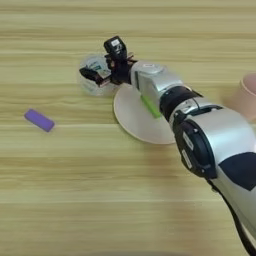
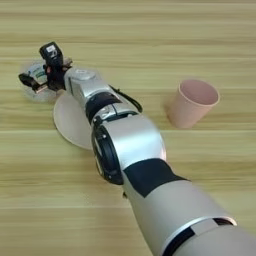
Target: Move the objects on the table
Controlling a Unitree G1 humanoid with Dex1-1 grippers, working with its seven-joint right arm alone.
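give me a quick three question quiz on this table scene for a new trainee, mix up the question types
1. True or false: the pink cup lies tipped on its side.
2. Which thing lies furthest to the robot's left? A) purple block B) cream plate C) pink cup
3. Fill in: the right gripper is at the clear ____, beside the plate.

Key: 1 false, it stands upright; 2 A; 3 roll.

No readable txt, labels, nos. on any obj.
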